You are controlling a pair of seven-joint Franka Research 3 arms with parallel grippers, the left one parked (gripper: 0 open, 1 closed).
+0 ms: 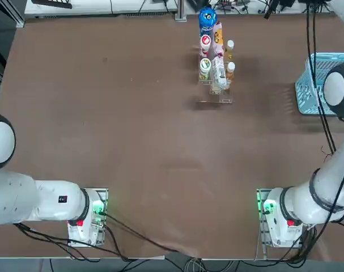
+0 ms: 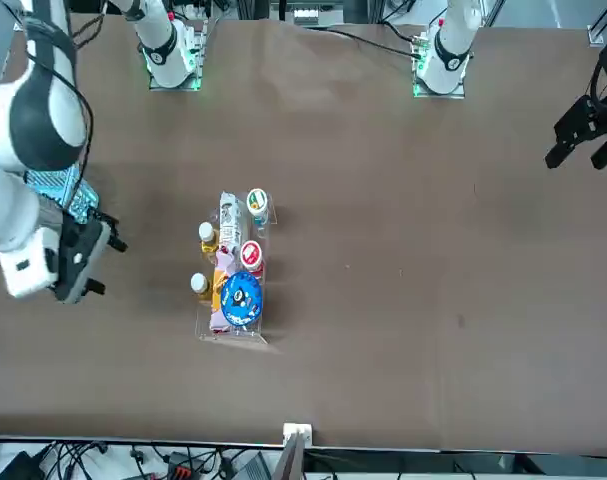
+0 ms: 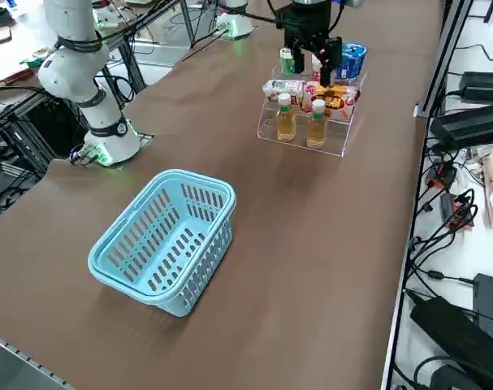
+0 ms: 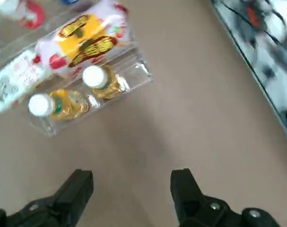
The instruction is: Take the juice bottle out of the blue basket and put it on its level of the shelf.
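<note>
The light blue basket (image 3: 189, 260) (image 1: 308, 90) (image 2: 61, 192) stands at the table's right side with nothing in it. Two alike juice bottles (image 3: 286, 118) (image 3: 316, 123), amber with white caps, stand upright side by side on the lowest level of the clear shelf (image 3: 335, 146) (image 1: 220, 100). I cannot tell which is the task's one. They also show as juice bottles (image 4: 98, 80) (image 4: 53, 105) in the wrist view. My right gripper (image 4: 133, 176) (image 2: 98, 265) hangs open and empty above bare table, between basket and shelf, well clear of both.
The shelf's upper levels hold a blue can (image 1: 207, 17), a red-lidded cup (image 1: 205, 41), a green-lidded cup (image 1: 204, 65) and snack bags (image 1: 218, 37). My right arm's elbow (image 1: 337, 88) hangs over the basket. Cables and power bricks (image 3: 473, 122) lie beyond the table's far edge.
</note>
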